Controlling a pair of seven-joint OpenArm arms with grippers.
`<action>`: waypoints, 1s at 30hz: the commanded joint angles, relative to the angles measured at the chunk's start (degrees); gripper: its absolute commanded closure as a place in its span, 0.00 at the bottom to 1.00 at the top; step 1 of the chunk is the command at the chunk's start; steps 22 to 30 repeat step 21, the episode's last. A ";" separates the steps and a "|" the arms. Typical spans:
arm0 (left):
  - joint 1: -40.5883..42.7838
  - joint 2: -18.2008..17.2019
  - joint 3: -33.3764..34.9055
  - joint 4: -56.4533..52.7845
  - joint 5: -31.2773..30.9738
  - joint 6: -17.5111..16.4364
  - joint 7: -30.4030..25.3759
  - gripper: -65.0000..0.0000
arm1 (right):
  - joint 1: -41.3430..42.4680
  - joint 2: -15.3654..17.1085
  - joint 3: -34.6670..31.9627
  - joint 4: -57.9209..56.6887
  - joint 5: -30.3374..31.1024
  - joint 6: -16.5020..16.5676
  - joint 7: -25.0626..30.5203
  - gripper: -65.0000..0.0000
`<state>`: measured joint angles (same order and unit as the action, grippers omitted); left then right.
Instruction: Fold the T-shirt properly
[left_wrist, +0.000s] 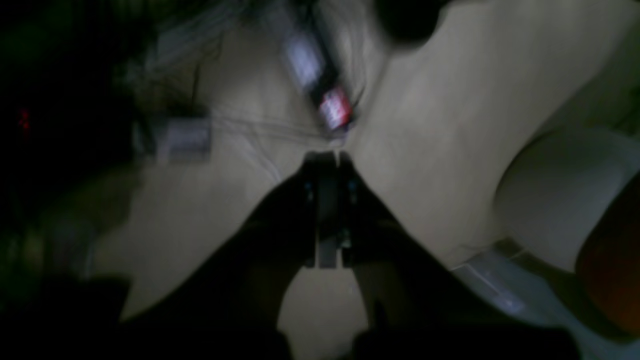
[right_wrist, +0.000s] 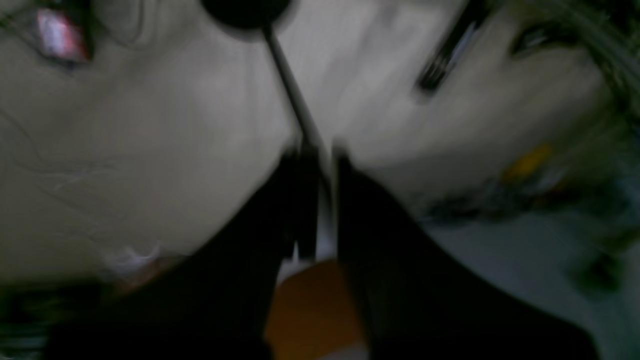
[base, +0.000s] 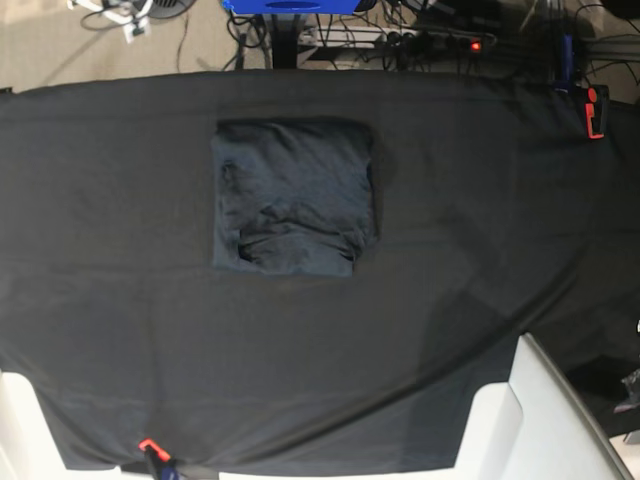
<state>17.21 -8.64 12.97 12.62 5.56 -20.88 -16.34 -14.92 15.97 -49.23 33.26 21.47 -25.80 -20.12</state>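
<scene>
T-shirt: the dark slate-grey, thin-fabric T-shirt is lying folded into a near-square bundle on the far half of the desk, left of centre in the base view, with creases and an overlapping flap showing along its near edge.
Desk: the desk is wearing a plain black tablecloth that is spreading well past the shirt on all sides.
Clamps: a small red clamp is gripping the cloth at the far right edge; another red clamp is gripping the near edge.
Left end effector: the dark left end effector is pointing at a pale floor, its jaws pressing together and gripping nothing; the view is blurred.
Right end effector: the dark right end effector is showing only a thin slit between its jaws, with nothing visibly between them; heavily blurred.
Containers: a blue plastic bin is showing beyond the far edge of the desk in the base view.
</scene>
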 joint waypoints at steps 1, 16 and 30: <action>-3.28 0.95 0.52 -6.95 0.55 0.80 -2.26 1.00 | 2.39 -1.59 -3.03 -10.53 -0.60 -1.14 4.25 0.93; -10.31 1.92 0.70 -8.89 1.07 7.30 -7.18 1.00 | -0.16 -7.66 11.30 -25.74 -0.24 -1.23 49.70 0.93; -10.66 1.74 0.70 -8.36 1.16 7.30 -7.62 1.00 | 0.37 -7.75 22.02 -24.86 -0.24 -1.23 49.53 0.93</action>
